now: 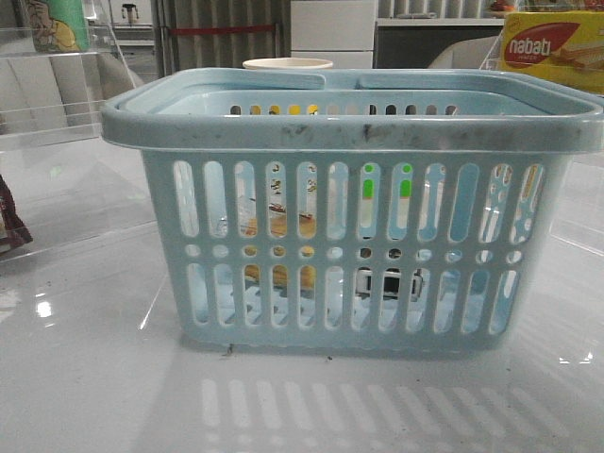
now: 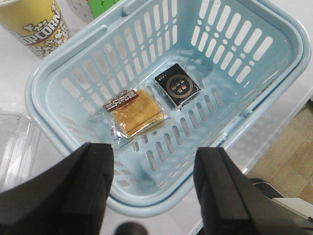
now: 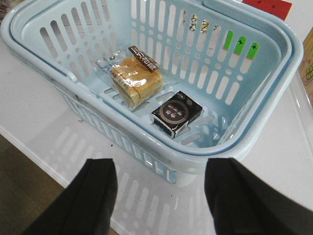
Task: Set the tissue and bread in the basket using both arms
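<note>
Pale blue plastic fills the front view: the basket (image 1: 359,132) stands on the glossy white worktop (image 1: 85,377), its slotted wall facing near and its scuffed rim grey with marks. Both task items lie on its floor. From above, in the left wrist view, the bread (image 2: 139,112), golden-brown in a clear wrapper with a dark label strip, rests flat beside the tissue (image 2: 177,85), a small pack whose upper face is black with a round printed emblem; the two sit just beside each other, not touching as far as can be seen. The right wrist view shows the same pair, bread (image 3: 135,81) and tissue (image 3: 176,113), near the middle of the basket (image 3: 254,122).

Through the front slots the contents are only broken slivers of brown and black, hard to read. A dark brown packet (image 1: 9,226) is cut off at the far left edge. A popcorn cup (image 2: 36,22) stands outside the basket, partly cropped. A yellow-and-red nabati box (image 1: 552,47) sits at far right.

Left gripper (image 2: 154,191) and right gripper (image 3: 161,196) both are held outside the basket with fingers spread wide, holding nothing.
</note>
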